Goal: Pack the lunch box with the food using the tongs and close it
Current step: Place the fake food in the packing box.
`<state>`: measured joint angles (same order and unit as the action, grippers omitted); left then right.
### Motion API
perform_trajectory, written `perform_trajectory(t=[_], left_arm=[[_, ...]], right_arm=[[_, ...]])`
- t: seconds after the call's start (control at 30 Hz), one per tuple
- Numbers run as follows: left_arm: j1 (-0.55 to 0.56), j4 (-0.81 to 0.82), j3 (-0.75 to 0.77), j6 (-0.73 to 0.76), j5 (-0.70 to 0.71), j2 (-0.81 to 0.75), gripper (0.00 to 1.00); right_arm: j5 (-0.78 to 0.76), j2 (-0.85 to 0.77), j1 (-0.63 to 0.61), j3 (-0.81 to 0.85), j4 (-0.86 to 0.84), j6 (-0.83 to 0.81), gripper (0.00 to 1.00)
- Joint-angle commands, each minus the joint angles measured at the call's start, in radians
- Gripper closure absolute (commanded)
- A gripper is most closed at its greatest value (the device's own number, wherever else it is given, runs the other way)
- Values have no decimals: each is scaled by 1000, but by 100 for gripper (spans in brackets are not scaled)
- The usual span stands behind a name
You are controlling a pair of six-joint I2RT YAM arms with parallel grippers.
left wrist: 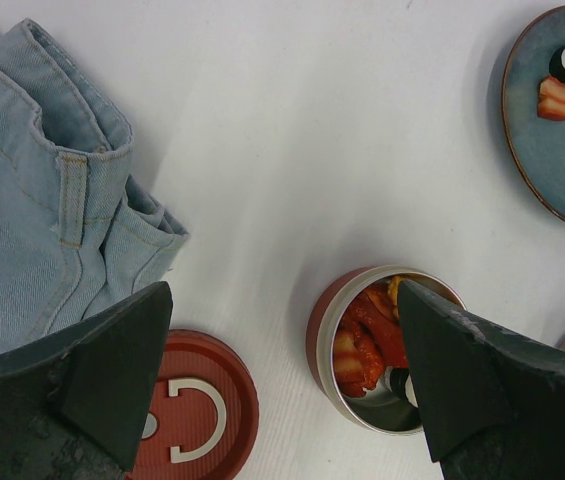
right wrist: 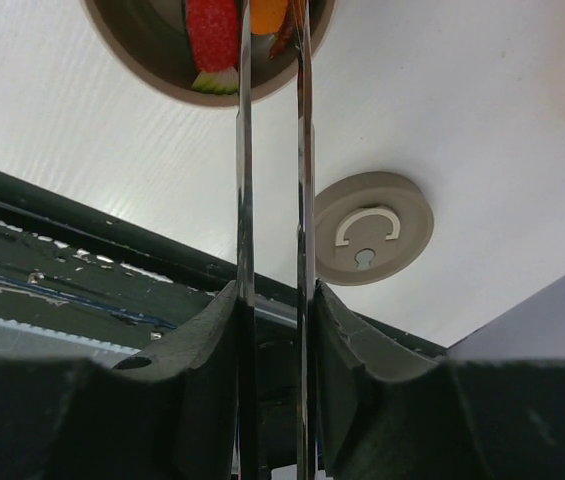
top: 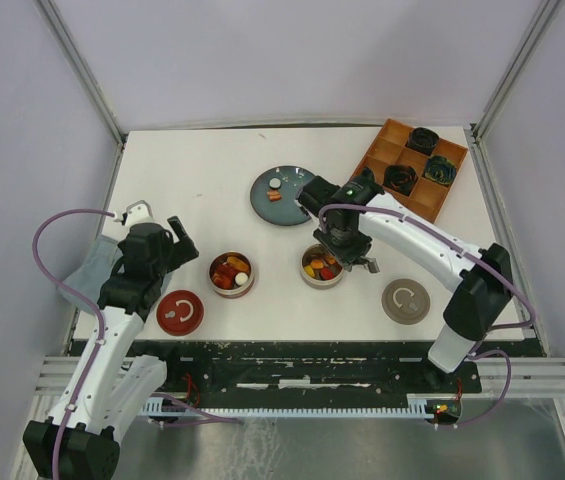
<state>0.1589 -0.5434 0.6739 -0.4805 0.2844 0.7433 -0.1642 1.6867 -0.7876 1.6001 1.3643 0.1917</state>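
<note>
**Inventory, near → far**

1. Red lid [top: 180, 312]: near-left on table [top: 192, 180], off its box, handle up. Tan lid [top: 405, 301]: near-right, also off.
2. L gripper [left wrist: 284, 292]: jaws spread wide, nothing in them. It hangs above the table btwn red lid and red lunch box. Folded denim [left wrist: 32, 180] lies beside it at the left edge.
3. Red lunch box [top: 212, 280]: open, part filled w/ food [top: 230, 270] in red, orange, white.
4. Tan lunch box [top: 303, 272]: open, right of the red one and apart from it. Red, yellow, orange pcs inside.
5. R gripper [right wrist: 274, 320]: clenched on tongs [right wrist: 244, 180], arms squeezed near parallel. Tips reach over the tan lunch box and are cut off by the frame edge in wrist view. An orange pc shows btwn the arms there; pinched or lying in the box, can't tell.
6. Plate [top: 292, 208]: dark, beyond the boxes, two food pcs on it.
7. Orange tray [top: 387, 150]: far right, holds dark rosettes [top: 440, 170], not for packing.

**Step (est.):** prob. drop-off into the tan lunch box.
**Next:** ease the squeeze so the tongs open over the box. Then go to the plate, w/ tips straddling each small pc. Lids go on last.
</note>
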Motion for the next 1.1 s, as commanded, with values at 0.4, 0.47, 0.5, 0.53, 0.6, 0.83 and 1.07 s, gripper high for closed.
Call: perform_trajectory(t=[0.4,0.47,0.5,0.53,0.6,0.83,1.07], left_arm=[[-3,45,0,30,1,-11,1],[-3,43,0,30,0,-10,1],[-5,44,0,30,0,-10,1],[-4,44,0,29,-1,-10,1],[-3,44,0,29,0,-9,1],[-4,46,1,29,-7,-5,1],[-2,45,0,29,-7,-10,1]], right_arm=[[-110,56,-37,94,-14,-21,58],[-110,48,-39,95,-3,-20,58],[-109,42,-40,96,2,-16,58],[-109,33,-41,99,14,-10,58],[-108,11,-43,105,35,8,58],[-20,-75,-44,20,32,79,56],[13,-89,-47,-42,25,154,55]])
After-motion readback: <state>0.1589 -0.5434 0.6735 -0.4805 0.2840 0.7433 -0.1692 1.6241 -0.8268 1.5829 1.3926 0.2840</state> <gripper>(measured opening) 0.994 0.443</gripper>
